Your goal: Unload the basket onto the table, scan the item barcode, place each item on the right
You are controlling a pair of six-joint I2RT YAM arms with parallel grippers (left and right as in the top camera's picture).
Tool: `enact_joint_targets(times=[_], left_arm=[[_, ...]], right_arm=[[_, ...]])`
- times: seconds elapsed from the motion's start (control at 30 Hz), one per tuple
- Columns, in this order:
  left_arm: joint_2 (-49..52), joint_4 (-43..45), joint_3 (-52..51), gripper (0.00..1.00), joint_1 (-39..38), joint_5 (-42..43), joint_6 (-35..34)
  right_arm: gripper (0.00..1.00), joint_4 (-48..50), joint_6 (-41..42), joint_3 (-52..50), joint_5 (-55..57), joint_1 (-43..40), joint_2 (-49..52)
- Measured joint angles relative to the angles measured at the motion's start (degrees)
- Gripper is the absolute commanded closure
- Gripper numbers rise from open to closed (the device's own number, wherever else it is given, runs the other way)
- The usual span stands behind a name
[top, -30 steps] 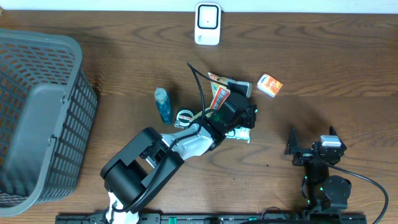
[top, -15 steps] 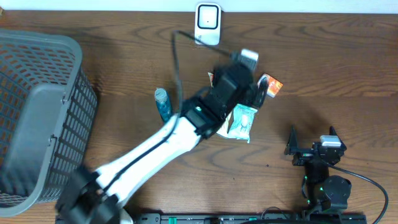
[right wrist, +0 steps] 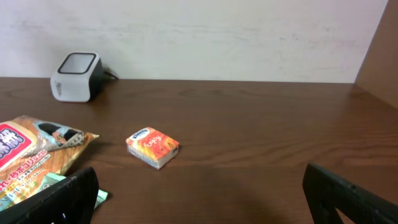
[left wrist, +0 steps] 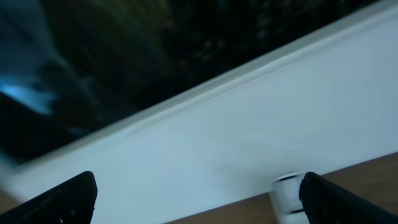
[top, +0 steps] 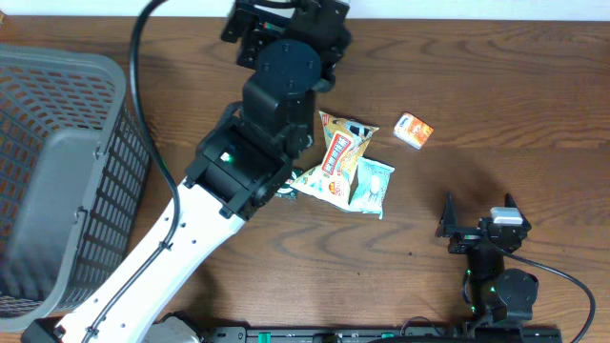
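The left end effector is seen spread wide in its own wrist view, one fingertip at each lower corner of the picture, and nothing is held between them. It is raised above the barcode scanner and pointed at the wall, with only the scanner's top caught at the lower edge. The right end effector is likewise spread and empty. It is parked above the worktop, well to the near right of the scanner.

No item is gripped. The orange snack bag is taken to be the thing to scan. It lies flat on the worktop in front of the scanner, on the robot's side of it. It partly overlaps a pale green packet, which lies nearer the robot than the scanner does. A small orange box sits to the right of the scanner and apart from the bag.

The bag is judged to be light, of thin, crinkly and rather slippery film, with brittle contents that a hard squeeze could crush. A hold is best taken on a flat sealed edge, so that the printed faces are left uncovered. No barcode can be made out on the upper face, so it is probably underneath.
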Motion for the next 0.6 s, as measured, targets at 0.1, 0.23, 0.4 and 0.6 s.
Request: enact_joint_targets(times=[0.1, 0.23, 0.4, 0.6], left_arm=[[-0.68, -1.44, 0.00, 0.00, 0.79, -2.38, 3.61], [-4.63, -4.94, -0.07, 0.00, 0.76, -3.45, 4.13], [-14.03, -5.73, -0.98, 0.01, 0.79, -4.07, 1.84], [-26.62, -8.81, -2.29, 0.00, 2.03, -3.74, -2.43]], right_arm=[[0.01, 0.00, 0.00, 0.00, 0.00, 0.02, 0.02], [0.01, 0.00, 0.00, 0.00, 0.00, 0.02, 0.02], [0.01, 0.00, 0.00, 0.00, 0.00, 0.02, 0.00], [0.01, 0.00, 0.00, 0.00, 0.02, 0.02, 0.02]])
